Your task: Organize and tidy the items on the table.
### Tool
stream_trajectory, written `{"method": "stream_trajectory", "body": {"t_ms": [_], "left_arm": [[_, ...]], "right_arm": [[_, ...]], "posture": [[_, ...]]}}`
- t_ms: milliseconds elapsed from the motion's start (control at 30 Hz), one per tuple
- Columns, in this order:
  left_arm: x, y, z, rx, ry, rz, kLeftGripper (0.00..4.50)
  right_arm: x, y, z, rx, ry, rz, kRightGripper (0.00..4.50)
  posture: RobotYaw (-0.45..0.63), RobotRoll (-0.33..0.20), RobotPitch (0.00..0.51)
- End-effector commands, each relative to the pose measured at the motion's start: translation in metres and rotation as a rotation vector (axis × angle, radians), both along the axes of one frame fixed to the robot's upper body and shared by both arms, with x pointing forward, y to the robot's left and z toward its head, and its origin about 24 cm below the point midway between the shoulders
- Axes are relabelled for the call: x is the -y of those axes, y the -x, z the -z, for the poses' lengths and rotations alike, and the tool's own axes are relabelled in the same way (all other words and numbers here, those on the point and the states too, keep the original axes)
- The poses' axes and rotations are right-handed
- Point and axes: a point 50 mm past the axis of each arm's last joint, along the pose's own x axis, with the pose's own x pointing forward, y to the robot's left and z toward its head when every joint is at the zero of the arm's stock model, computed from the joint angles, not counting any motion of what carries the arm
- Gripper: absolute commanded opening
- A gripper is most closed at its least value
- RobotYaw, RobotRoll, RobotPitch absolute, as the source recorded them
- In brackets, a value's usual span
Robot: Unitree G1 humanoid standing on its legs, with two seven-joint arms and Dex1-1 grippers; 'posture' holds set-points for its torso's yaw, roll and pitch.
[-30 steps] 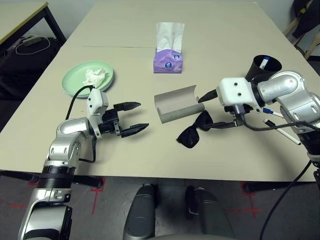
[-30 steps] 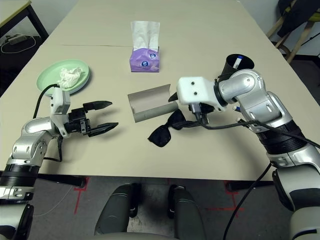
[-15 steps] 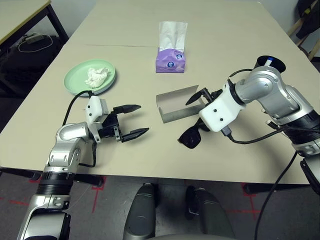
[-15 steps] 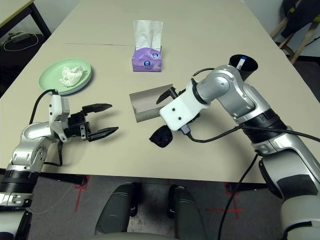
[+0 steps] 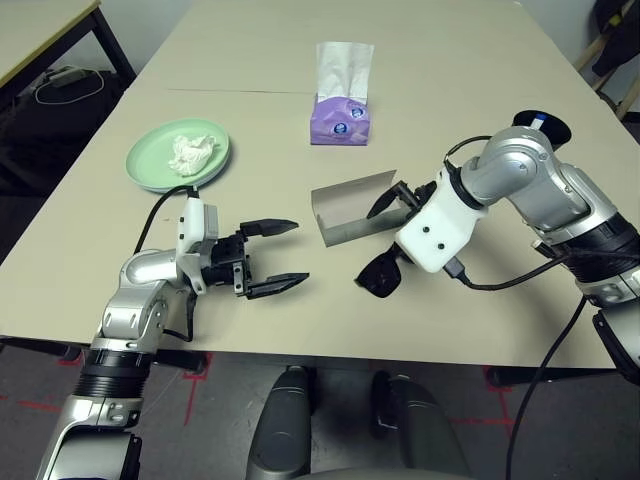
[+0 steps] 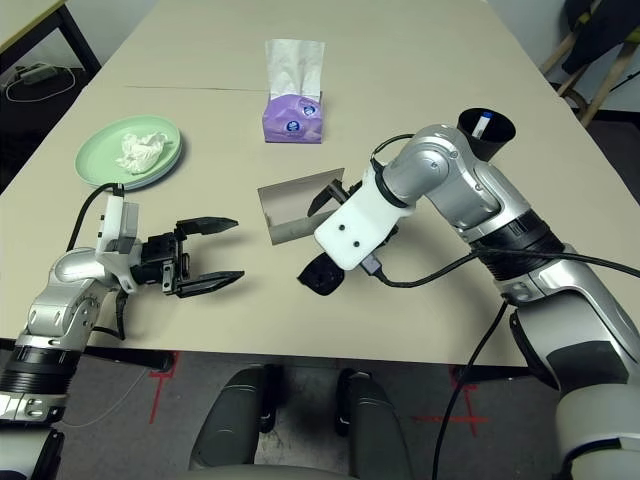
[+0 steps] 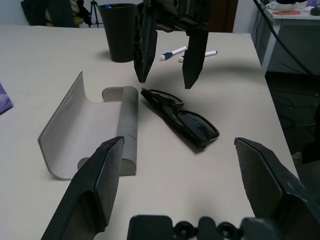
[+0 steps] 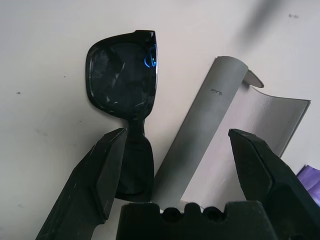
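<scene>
Black sunglasses (image 7: 181,118) flat on table (image 5: 250,60), beside open grey glasses case (image 7: 90,130), just below spread-apart right pincer (image 7: 165,82).

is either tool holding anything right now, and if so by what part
Nothing is held. The right tool hangs open above the black sunglasses, which lie on the table beside the open glasses case. The left tool is open and empty.

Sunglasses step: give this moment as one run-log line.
right gripper: open, above sunglasses | glasses case: open beside them | left gripper: open, empty
</scene>
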Motion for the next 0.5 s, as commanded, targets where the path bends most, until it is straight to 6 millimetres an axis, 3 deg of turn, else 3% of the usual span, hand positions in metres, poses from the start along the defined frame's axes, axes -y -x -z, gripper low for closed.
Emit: {"method": "stream_trajectory", "body": {"t_ms": [33, 500], "left_arm": [[0.003, 0.005, 0.004, -0.018, -0.06, 0.073, 4.47], [-0.003, 0.007, 0.01, -0.054, -0.119, 0.085, 4.47]], "right_arm": [[-0.003, 0.004, 0.004, -0.009, 0.004, -0.002, 4.5], [-0.007, 0.001, 0.014, 0.025, 0.045, -0.03, 4.5]], "posture": [[0.22, 0.0, 0.179], [0.22, 0.0, 0.178]]}}
